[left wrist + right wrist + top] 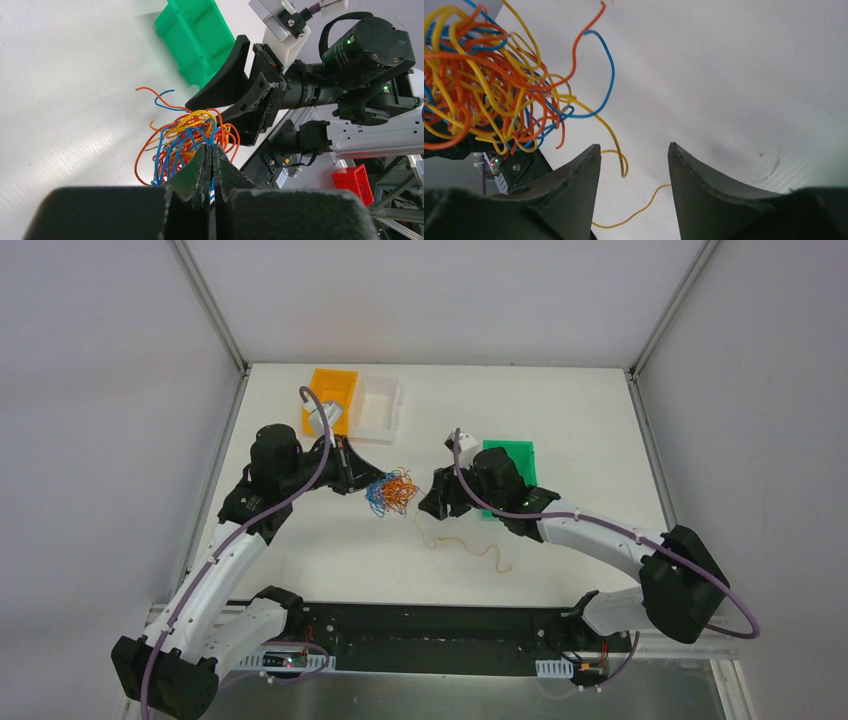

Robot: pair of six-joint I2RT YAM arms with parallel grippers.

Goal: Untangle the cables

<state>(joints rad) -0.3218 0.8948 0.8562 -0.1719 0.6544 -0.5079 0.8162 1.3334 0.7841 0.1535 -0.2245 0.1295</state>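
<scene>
The cables are a curly tangle (392, 492) of blue, orange-red and yellow strands at the table's middle. My left gripper (360, 484) is at the tangle's left side, its jaws shut on blue strands (212, 150); the bundle (182, 142) spreads out beyond its tips. My right gripper (432, 504) is just right of the tangle, open and empty (634, 146). It also shows in the left wrist view (239, 97) behind the bundle. In the right wrist view the tangle (484, 85) is at the upper left. One loose yellow cable (462, 543) lies on the table, partly between the right jaws (639, 212).
A green bin (520, 452) stands behind the right gripper and also shows in the left wrist view (197, 35). An orange bin (332, 392) and a white bin (379, 405) stand at the back. A red bin (353, 183) is off the table.
</scene>
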